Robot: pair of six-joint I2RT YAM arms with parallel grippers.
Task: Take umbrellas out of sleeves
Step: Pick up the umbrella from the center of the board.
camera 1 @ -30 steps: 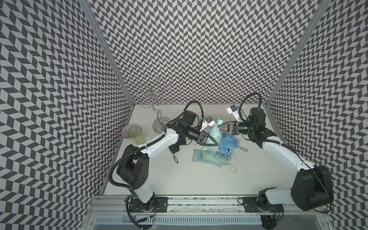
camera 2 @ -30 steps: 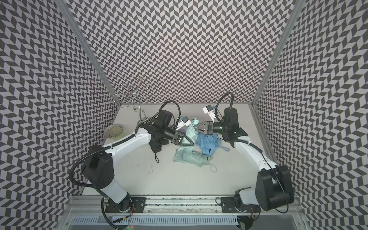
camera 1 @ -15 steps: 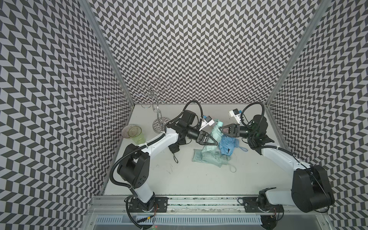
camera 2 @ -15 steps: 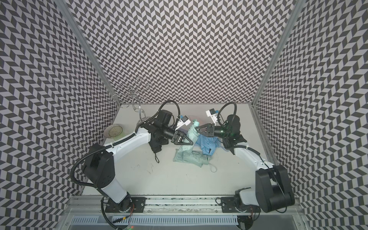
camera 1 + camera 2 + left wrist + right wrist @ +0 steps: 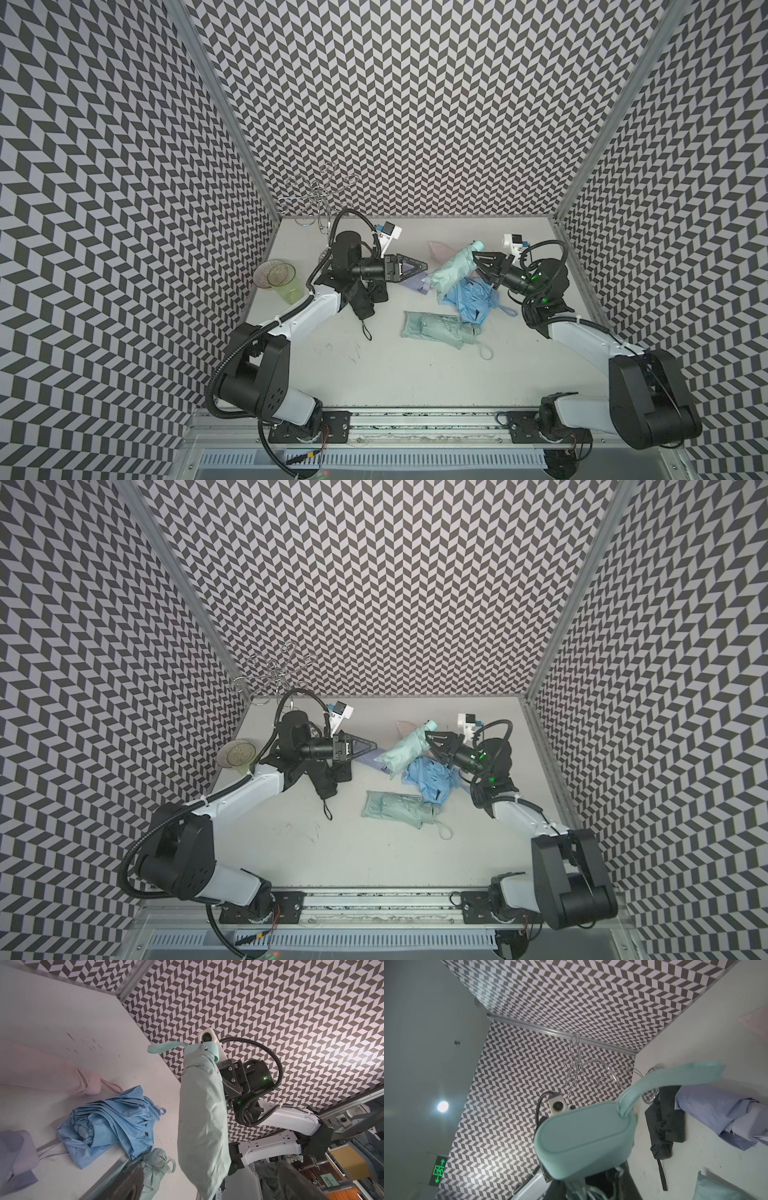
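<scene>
My right gripper [image 5: 474, 266] [image 5: 591, 1188] is shut on a mint green umbrella [image 5: 451, 272] just below its handle [image 5: 583, 1142]. It holds the umbrella slanted off the table, still inside its smooth sleeve [image 5: 203, 1118]. The wrist loop [image 5: 675, 1078] sticks out from the handle. My left gripper [image 5: 426, 266] [image 5: 209, 1186] is open, with the sleeve's lower end loose between its spread fingers. On the table lie a crumpled light blue umbrella [image 5: 473, 297], a second mint green umbrella [image 5: 440, 330], a lilac one [image 5: 411, 283], a pink one [image 5: 441, 249] and a black one [image 5: 361, 299].
Clear plastic cups [image 5: 281, 277] stand at the table's left edge. A wire stand [image 5: 320, 199] rises in the back left corner. Patterned walls close in the table [image 5: 374, 374] on three sides.
My left gripper has opened, let go of the mint green sleeve and moved toward the back wall and slightly left. The right gripper has just closed on the umbrella, which now slants lower.
</scene>
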